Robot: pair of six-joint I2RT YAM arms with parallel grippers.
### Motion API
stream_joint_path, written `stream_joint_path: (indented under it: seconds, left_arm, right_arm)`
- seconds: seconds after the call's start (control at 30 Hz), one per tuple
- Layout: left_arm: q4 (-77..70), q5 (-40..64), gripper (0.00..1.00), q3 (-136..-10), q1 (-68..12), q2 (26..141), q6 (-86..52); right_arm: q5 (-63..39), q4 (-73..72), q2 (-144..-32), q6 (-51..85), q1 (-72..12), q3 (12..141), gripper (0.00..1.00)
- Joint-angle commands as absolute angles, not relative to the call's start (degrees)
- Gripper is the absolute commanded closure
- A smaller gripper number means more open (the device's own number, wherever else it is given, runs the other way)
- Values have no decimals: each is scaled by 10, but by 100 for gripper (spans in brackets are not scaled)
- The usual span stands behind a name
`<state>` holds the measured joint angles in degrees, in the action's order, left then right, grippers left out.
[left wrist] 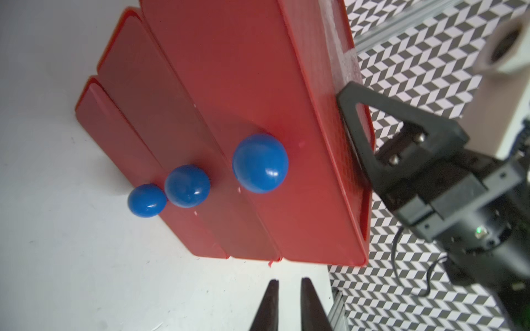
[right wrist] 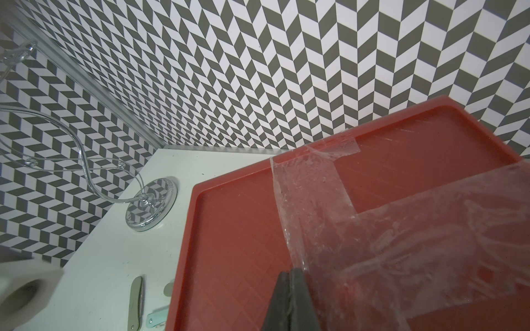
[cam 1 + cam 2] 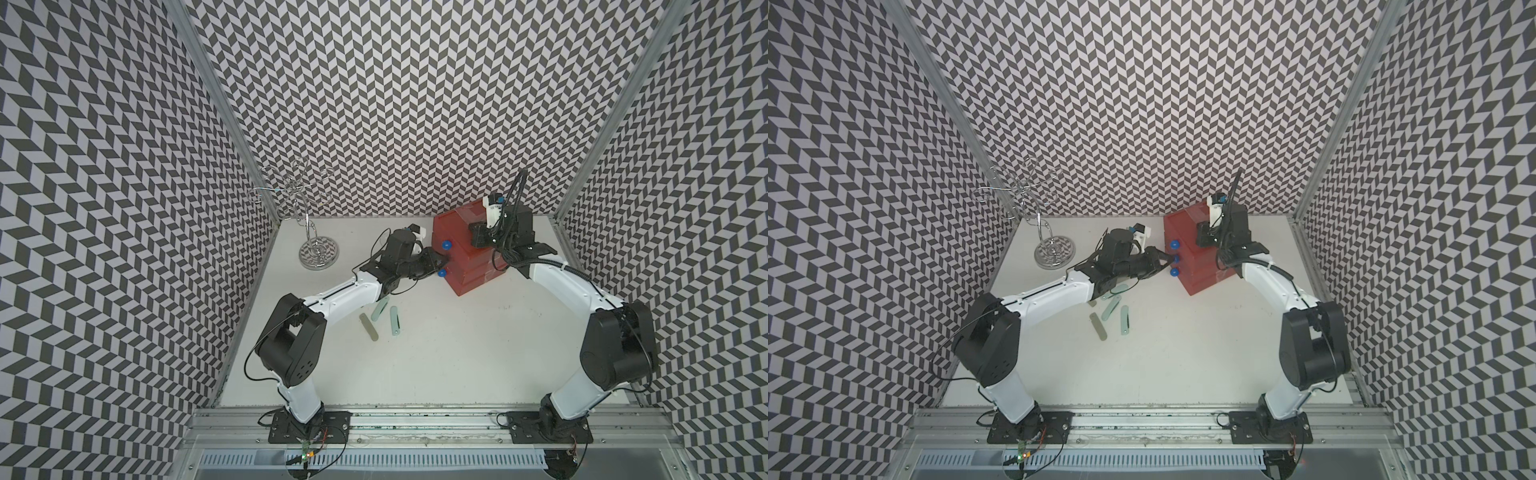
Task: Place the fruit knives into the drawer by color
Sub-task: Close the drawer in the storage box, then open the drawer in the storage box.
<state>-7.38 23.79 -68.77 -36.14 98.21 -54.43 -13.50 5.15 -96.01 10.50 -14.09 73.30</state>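
The red drawer box (image 3: pixel 467 266) (image 3: pixel 1200 274) stands at the back right, with clear tape on its top (image 2: pixel 387 229) and three blue ball knobs (image 1: pixel 259 163) on its fronts. My left gripper (image 3: pixel 444 259) (image 1: pixel 289 282) hovers just in front of the knobs, its jaws slightly apart with nothing between them. My right gripper (image 3: pixel 478 239) (image 2: pixel 291 272) is shut, its tip resting on the box's taped top. On the table lie several fruit knives: a grey-olive one (image 3: pixel 368 327) (image 2: pixel 136 298) and two pale mint ones (image 3: pixel 380 309) (image 3: pixel 395 321). Others are partly hidden under the left arm (image 3: pixel 1119 289).
A chrome wire stand (image 3: pixel 319 253) (image 2: pixel 150 203) rises at the back left of the white table (image 3: pixel 457 353). Patterned walls close in the left, back and right sides. A metal rail (image 3: pixel 415 419) carrying both arm bases runs along the front edge.
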Motion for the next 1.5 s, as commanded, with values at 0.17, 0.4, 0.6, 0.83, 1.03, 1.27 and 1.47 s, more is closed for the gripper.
stream_joint_path:
  seconds: [0.17, 0.4, 0.6, 0.83, 1.03, 1.27, 1.47]
  left_arm:
    - [-238, 268, 61, -591, -335, 973, -595]
    - [-326, 309, 59, -586, -321, 1029, -640]
    - [-343, 318, 60, -614, -316, 1077, -645]
    - [-382, 331, 59, -640, -314, 1126, -663]
    - [-404, 336, 59, -654, -312, 1156, -675]
    - [-407, 342, 58, -681, -309, 1182, -677]
    - [-418, 347, 58, -695, -306, 1201, -686]
  right_arm:
    - [-134, 218, -1044, 116, -145, 673, 100]
    - [-133, 218, -1050, 115, -144, 673, 100]
    - [-134, 216, -1053, 115, -144, 675, 100]
    - [-136, 216, -1058, 114, -144, 675, 100]
    - [-137, 216, -1060, 113, -144, 677, 100]
    - [-137, 218, -1062, 113, -144, 677, 100]
    - [-138, 217, -1066, 113, -144, 676, 100]
